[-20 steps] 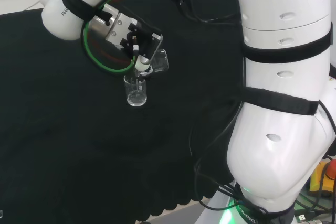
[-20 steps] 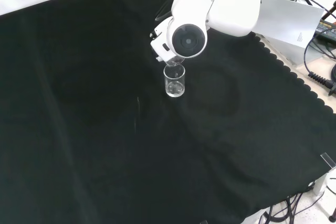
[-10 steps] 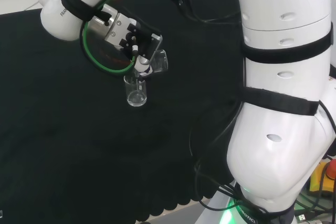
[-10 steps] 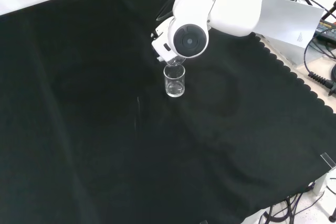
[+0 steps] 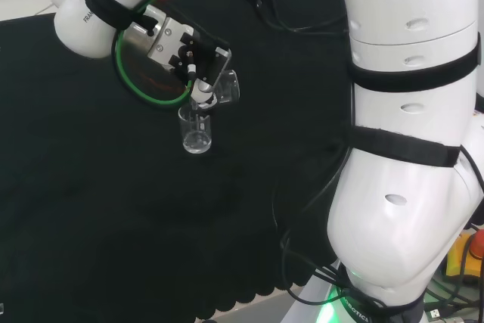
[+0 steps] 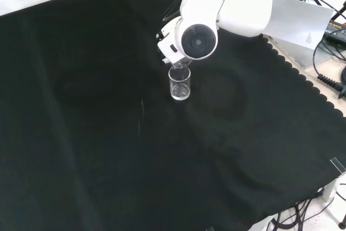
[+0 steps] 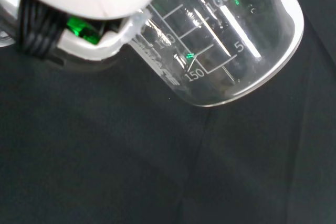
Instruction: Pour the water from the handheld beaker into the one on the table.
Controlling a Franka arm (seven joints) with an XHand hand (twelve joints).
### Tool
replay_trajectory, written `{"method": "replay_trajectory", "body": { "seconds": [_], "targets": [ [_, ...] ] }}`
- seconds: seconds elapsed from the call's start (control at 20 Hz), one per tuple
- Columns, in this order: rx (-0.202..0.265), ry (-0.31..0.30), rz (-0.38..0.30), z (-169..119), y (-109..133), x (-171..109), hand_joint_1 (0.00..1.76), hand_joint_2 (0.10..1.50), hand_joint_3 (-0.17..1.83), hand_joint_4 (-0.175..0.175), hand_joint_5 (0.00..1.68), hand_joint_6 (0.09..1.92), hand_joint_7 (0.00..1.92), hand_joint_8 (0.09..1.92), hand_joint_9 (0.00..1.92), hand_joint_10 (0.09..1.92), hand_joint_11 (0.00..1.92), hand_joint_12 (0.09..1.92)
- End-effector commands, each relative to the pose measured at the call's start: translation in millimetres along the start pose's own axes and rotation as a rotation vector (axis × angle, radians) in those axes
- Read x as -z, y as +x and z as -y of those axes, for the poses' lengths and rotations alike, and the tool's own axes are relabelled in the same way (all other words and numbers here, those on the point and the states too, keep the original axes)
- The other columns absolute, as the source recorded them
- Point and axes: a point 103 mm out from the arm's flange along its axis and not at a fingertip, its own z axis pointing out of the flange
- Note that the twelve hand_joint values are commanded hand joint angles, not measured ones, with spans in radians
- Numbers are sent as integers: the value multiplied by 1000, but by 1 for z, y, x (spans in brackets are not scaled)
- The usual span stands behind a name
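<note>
On my screen I see the robot hand [image 5: 189,57] above the middle of the desk [image 5: 91,209], and it is grasping a clear beaker [image 5: 227,87] with its fingers closed around the glass. In the head view this held beaker is tipped on its side, with its mouth down toward the second beaker [image 5: 196,130], which stands upright on the black cloth directly under it. The lip of the tilted one is just over the rim of the standing one; I cannot tell if they touch. In the front view the standing beaker [image 6: 180,84] is just below the big white link with the round grey cap [image 6: 198,40], and this link covers most of what is behind it. In the wrist view the held beaker [image 7: 226,40] is very close and slanted, with printed scale lines on its wall. I cannot tell how much water is in either glass.
</note>
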Motion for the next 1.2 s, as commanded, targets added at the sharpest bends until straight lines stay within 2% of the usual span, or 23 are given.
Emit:
{"method": "replay_trajectory", "body": {
  "seconds": [0.05, 0.2, 0.55, 0.8, 1.2],
  "targets": [
    [7, -12, -14, 2, -5, -10, 1113, 568, 941, 175, 1163, 1010, 1461, 740, 1475, 564, 1390, 725],
    [6, -20, -31, 2, -12, -18, 1113, 568, 940, 175, 1163, 1010, 1461, 740, 1474, 564, 1390, 724],
    [21, -84, -81, 7, -23, -23, 1113, 569, 940, 175, 1163, 1010, 1461, 740, 1474, 565, 1391, 724],
    [37, -119, -162, 8, -28, -25, 1113, 569, 939, 175, 1163, 1010, 1461, 739, 1474, 566, 1390, 723],
    [63, -169, -348, 5, -32, -32, 1113, 569, 938, 175, 1163, 1009, 1461, 739, 1473, 567, 1390, 723]
  ]
}}
